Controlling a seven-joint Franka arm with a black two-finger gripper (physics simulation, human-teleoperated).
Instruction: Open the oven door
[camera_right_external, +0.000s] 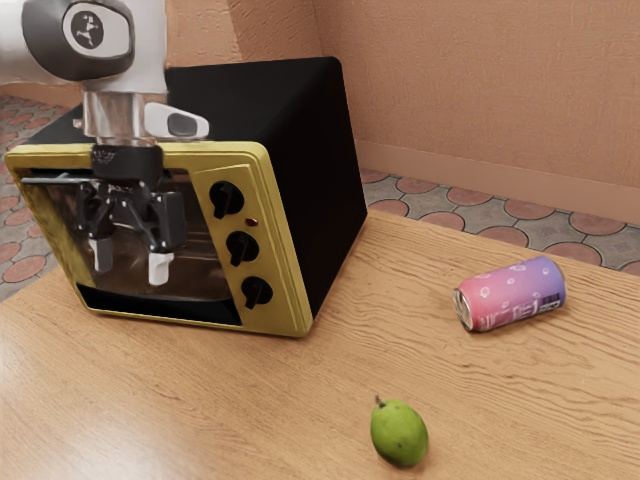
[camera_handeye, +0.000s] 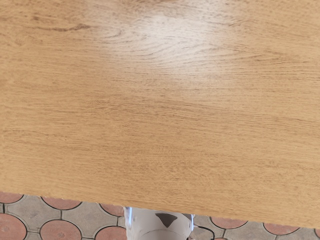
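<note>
The door (camera_right_external: 207, 268) stood shut, its handle (camera_right_external: 50, 181) near our gripper (camera_right_external: 131, 262), whose jaws hung wide and empty. None of the opening was done; we judged that gripping and pulling were left.

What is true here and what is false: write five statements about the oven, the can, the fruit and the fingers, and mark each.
1. The oven has three black knobs. True.
2. The can stands upright. False: the can lies on its side.
3. The fingers are apart. True.
4. The green fruit rests on the oven. False: the green fruit is on the table.
5. The can and the green fruit are touching. False: they are apart.
</note>
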